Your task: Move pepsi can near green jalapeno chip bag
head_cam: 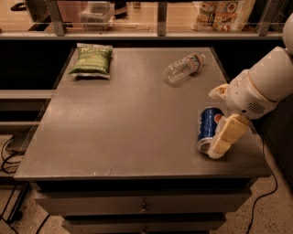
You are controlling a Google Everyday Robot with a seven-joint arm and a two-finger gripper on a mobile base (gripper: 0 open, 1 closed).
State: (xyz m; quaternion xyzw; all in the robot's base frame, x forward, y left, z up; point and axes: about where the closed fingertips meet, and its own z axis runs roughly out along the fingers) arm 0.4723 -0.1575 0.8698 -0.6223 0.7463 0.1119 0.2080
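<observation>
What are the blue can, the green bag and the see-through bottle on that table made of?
The pepsi can looks like thin metal: glossy printed blue side, silvery end. The green jalapeno chip bag seems crinkly plastic film, judging by its creases and sheen. The water bottle appears clear plastic; the table shows through it. The gripper sits right beside the can, near the table's right edge.

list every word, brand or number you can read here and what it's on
No text can be read here.
pepsi can: a round logo shows, no legible word.
green jalapeno chip bag: light printing, too blurred to read.
water bottle: label unreadable.
printed bags behind the rail: print too blurred to read.
gripper, beside the can near the table's right edge: no markings seen.
</observation>
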